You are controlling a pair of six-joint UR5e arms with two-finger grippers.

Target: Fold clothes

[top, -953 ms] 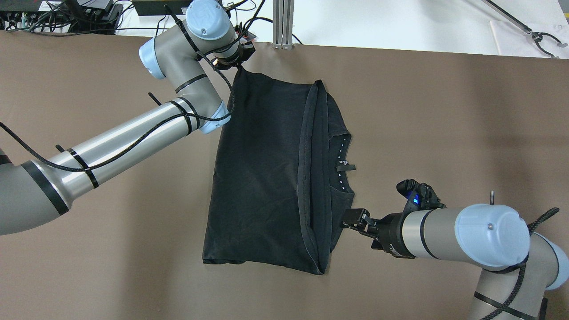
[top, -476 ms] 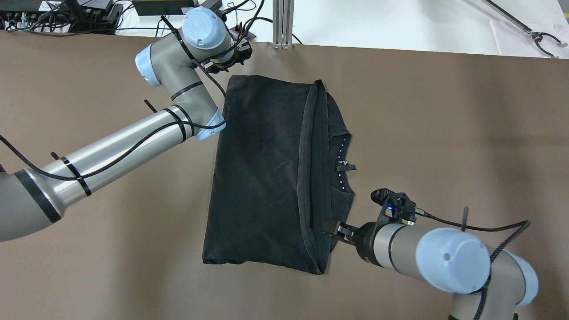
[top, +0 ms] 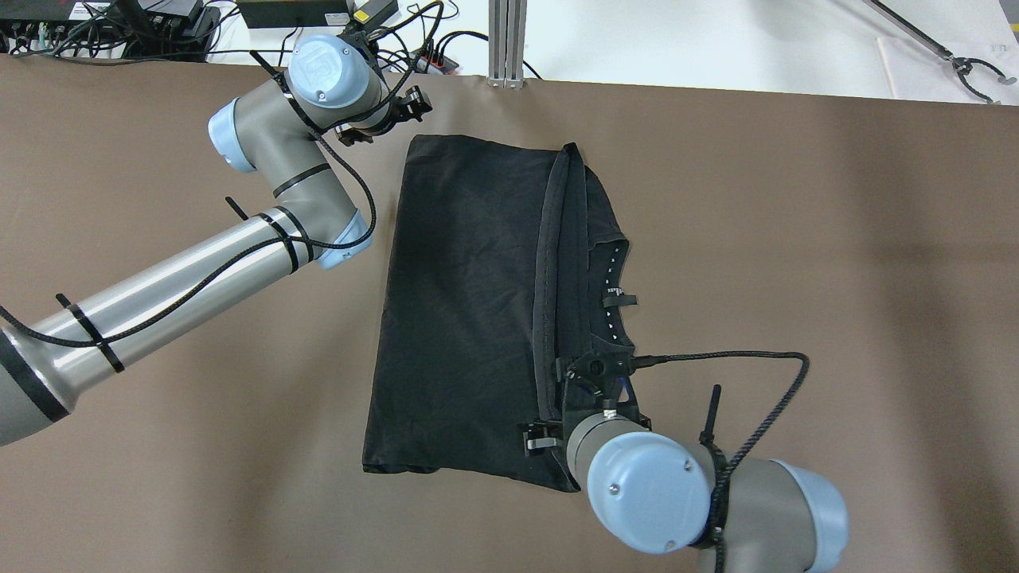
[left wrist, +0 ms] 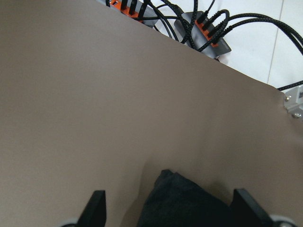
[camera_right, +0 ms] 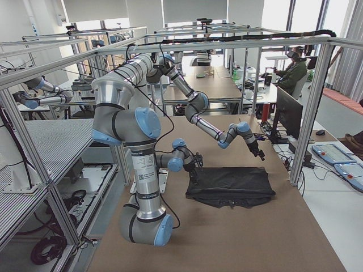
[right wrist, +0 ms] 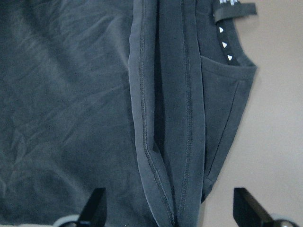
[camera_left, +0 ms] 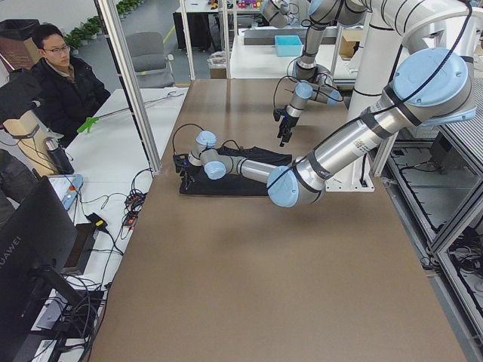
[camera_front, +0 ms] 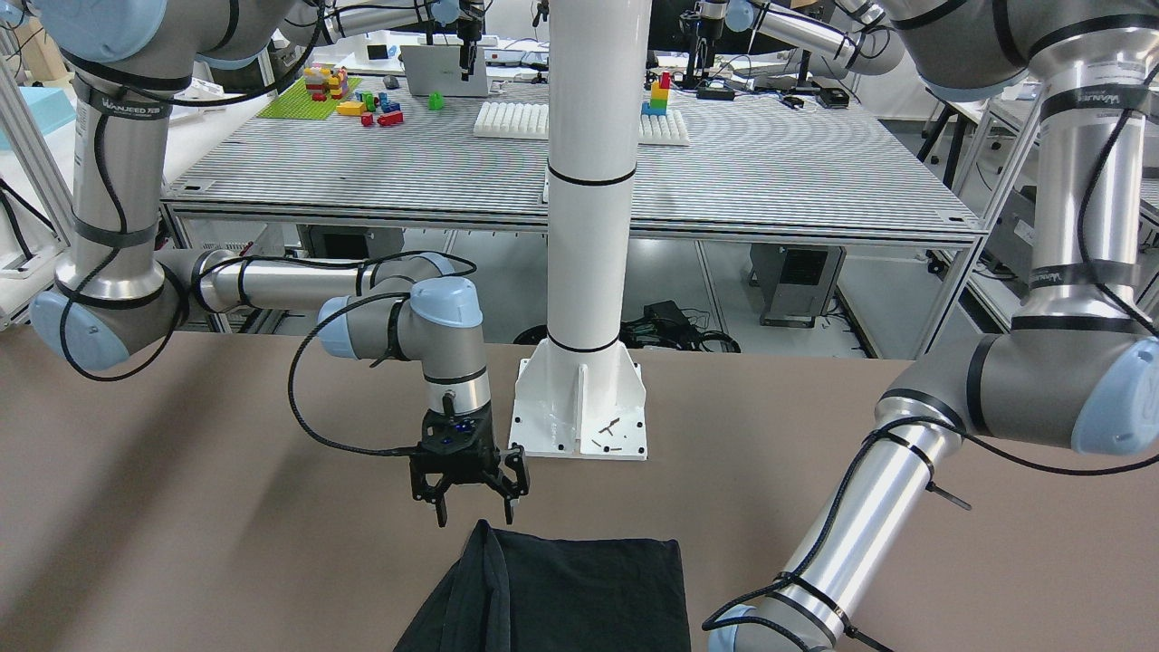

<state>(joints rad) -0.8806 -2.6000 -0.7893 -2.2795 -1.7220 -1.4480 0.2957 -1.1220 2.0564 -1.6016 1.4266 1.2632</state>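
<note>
A plain black, thin fabric garment (top: 470,302) lies folded into a rough rectangle at the middle of the brown-covered desk (top: 796,239). Bare brown surface opens wide on both sides. The cloth's far edge runs near the desk's far rim, and its near edge stops short of the white pole's bolted base plate (camera_front: 579,407).

Along the robot's right side, stitched hems are stacked in parallel ridges, and the collar pokes out past them. The near left corner is slightly rumpled.

The left pincer (top: 410,103) hangs just off the cloth's far left corner, released and grasping nothing. Its wrist camera shows the fabric's corner low between the spread fingers (left wrist: 97,208).

The right pincer (camera_front: 475,518) is poised over the hemmed edge near the collar, also released. Its fingertips (right wrist: 246,208) are parted above the folds.

A small dark neck label (right wrist: 234,9) carries pale lettering too small to read. A row of white triangles (right wrist: 225,43) lines the collar tape. Off the desk's far rim, a black monitor (camera_left: 30,249) reads HUAWEI.
</note>
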